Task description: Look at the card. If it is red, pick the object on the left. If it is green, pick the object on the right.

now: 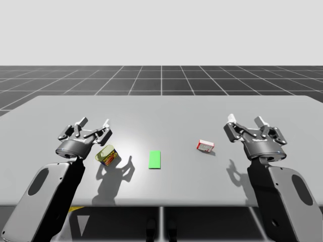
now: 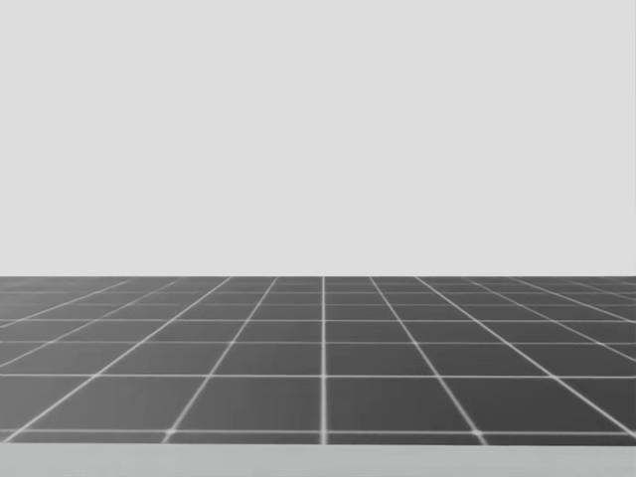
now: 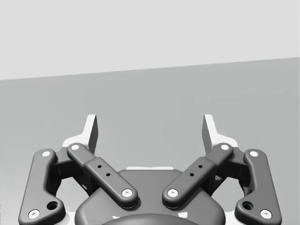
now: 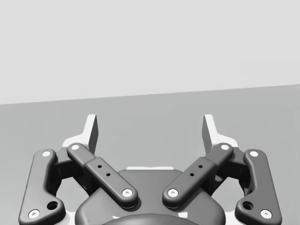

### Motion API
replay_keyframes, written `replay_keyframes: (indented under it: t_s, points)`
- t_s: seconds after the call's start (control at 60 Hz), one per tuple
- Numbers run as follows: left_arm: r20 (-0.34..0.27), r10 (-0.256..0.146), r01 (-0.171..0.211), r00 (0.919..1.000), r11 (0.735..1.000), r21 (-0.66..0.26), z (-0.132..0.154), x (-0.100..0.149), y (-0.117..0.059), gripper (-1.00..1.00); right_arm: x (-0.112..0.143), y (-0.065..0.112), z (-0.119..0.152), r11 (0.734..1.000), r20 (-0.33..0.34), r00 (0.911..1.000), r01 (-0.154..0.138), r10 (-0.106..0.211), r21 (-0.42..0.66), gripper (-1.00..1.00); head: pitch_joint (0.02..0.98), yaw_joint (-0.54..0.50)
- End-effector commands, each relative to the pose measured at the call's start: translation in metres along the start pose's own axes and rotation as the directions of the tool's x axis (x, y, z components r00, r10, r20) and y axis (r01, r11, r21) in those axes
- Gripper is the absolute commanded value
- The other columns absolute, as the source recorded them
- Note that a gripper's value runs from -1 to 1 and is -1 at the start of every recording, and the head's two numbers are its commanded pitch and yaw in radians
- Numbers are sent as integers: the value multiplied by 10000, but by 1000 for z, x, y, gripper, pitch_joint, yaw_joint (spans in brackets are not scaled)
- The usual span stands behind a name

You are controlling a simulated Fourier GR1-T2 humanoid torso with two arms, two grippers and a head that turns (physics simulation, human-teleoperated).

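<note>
Card [image 1: 155, 159]: green, flat on the table [image 1: 282, 111], midway between the left and right edges, toward the front edge. Green means the right-hand object, a red-and-white box [image 1: 205, 146], lying between the card and the right edge. A yellow-green can [image 1: 106, 155] lies toward the left edge. Left gripper [image 1: 94, 125] hovers by the can and right gripper [image 1: 246, 121] hovers near the box. Both have fingers spread wide and hold nothing. 0 of 1 picks done: reach, grasp and lift are all left to do.
</note>
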Motion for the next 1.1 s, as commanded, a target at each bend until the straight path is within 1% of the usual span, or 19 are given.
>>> replay_keyframes:
  t_s: [0.017, 0.033, 0.067, 0.083, 0.1, 0.133, 0.183, 0.25, 0.267, 0.283, 0.333, 0.483, 0.6, 0.667, 0.717, 0.733, 0.8, 1.0, 1.1]
  points:
    - [-7, -95, 95, 10000, 10000, 23, 0, 0, 0, -1000, 0, 2, 2, 9991, 468, 9989, -28, 48, -423, -1000, 64, 11]
    - [-10, -94, 94, 10000, 10000, 23, 0, 0, 0, -1000, 1, 2, 2, 9993, 514, 9985, -192, 208, -316, -1000, 67, 11]
    - [-9, -81, 81, 10000, 10000, 20, 0, 0, 0, -1000, 2, 2, 2, 9998, 455, 9989, -75, 83, -178, -1000, 71, 11]
    - [-9, -81, 81, 10000, 10000, 20, 0, 0, 0, -1000, 2, 2, 2, 9998, 455, 9989, -75, 83, -178, -1000, 71, 11]
    - [0, -68, 68, 10000, 10000, 22, 0, 0, 0, -1000, 2, 2, 1, 10000, 428, 9991, 33, -33, -21, -1000, 77, 12]
    - [18, -40, 40, 10000, 10000, 24, 0, 0, 0, -1000, 1, 1, 0, 9999, 246, 9996, -140, 138, 85, -1000, 90, 13]
    - [23, -19, 19, 10000, 10000, 23, 0, 0, 0, -1000, 0, 1, 0, 9998, -1, 10000, -89, 89, 204, -1000, 104, 13]
    - [40, -19, 19, 10000, 10000, 18, 0, 1, 0, -1000, -1, 2, 0, 9998, 80, 9999, -141, 140, 129, -1000, 141, 13]
    - [54, -19, 19, 10000, 10000, 17, 0, 1, 0, -1000, -1, 2, 0, 9998, 67, 10000, -66, 65, 162, -1000, 151, 13]
    - [67, -20, 20, 10000, 10000, 17, 0, 1, 0, -1000, -1, 3, 0, 9998, 54, 10000, 29, -30, 176, -1000, 168, 13]
    - [116, -55, 54, 9999, 10000, 21, 0, 1, 0, -1000, -3, 5, -1, 10000, 137, 9999, -38, 39, -7, -1000, 219, 14]
    - [225, -190, 189, 9996, 9998, 47, -1, 1, 0, -1000, -4, 7, -1, 10000, 132, 9999, 64, -64, 19, -1000, 353, 15]
    - [252, -263, 262, 9993, 9996, 37, -1, 0, 0, -1000, -4, 8, 0, 9996, 60, 9997, 248, -249, 163, -1000, 450, 20]
    - [268, -293, 292, 9992, 9996, 32, -1, 0, 0, -1000, -4, 9, 0, 9995, 97, 9997, 223, -225, 201, -1000, 522, 23]
    - [273, -305, 304, 9992, 9995, 34, -1, 1, 0, -1000, -4, 9, 0, 9995, 125, 9997, 222, -225, 206, -1000, 554, 23]
    - [281, -311, 310, 9991, 9995, 29, -1, 1, 0, -1000, -4, 9, 0, 9996, 160, 9996, 220, -224, 200, -1000, 588, 23]
    - [290, -329, 328, 9990, 9995, 27, -1, 1, 0, -1000, -3, 9, 1, 9996, 176, 9996, 214, -217, 204, -1000, 627, 23]
    - [334, -364, 365, 9988, 9993, -25, -1, 1, 0, -1000, -2, 9, 1, 9998, 304, 9995, 100, -106, 167, -1000, 799, 32]
    - [355, -367, 369, 9987, 9993, -55, -2, 2, 0, -1000, -2, 10, 1, 9999, 346, 9994, 49, -55, 153, -1000, 859, 41]
